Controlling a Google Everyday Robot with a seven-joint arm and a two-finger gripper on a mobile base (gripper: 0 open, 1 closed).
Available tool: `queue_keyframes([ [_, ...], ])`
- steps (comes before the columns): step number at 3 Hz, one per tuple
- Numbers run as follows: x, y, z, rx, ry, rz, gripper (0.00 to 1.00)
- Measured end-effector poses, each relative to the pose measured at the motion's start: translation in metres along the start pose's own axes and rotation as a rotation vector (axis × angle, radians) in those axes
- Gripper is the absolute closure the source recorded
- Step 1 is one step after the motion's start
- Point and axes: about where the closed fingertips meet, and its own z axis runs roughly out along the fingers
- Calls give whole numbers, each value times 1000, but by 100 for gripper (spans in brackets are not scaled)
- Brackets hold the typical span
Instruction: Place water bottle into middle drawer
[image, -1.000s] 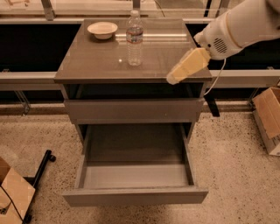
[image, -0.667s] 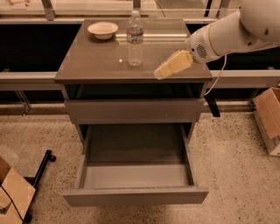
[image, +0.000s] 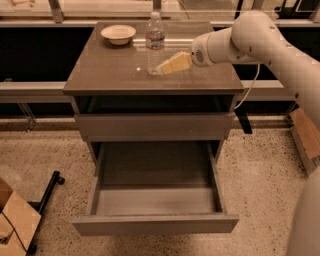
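i see the bottle (image: 155, 42) standing upright on the cabinet top (image: 110, 70), right of the bowl (image: 118, 34). the gripper (image: 162, 68) reaches in from the right, low over the top, with its tip at the bottle's lower body; contact is unclear. i cannot tell whether it is open or closed. the middle drawer (image: 157, 200) stands pulled out, well below the bottle.

My gripper (image: 162, 69) is over the cabinet top (image: 100, 75), just right of the water bottle (image: 155, 42) standing on it; the bowl (image: 118, 34) sits behind-left; the middle drawer (image: 155, 224) lies open below.
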Motion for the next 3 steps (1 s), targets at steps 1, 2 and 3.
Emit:
queue_keyframes([
  [1, -15, -21, 34, 19, -46, -19, 0],
  [2, -28, -37, 63, 28, -93, -33, 0],
  [3, -41, -39, 86, 0, -152, -14, 19],
])
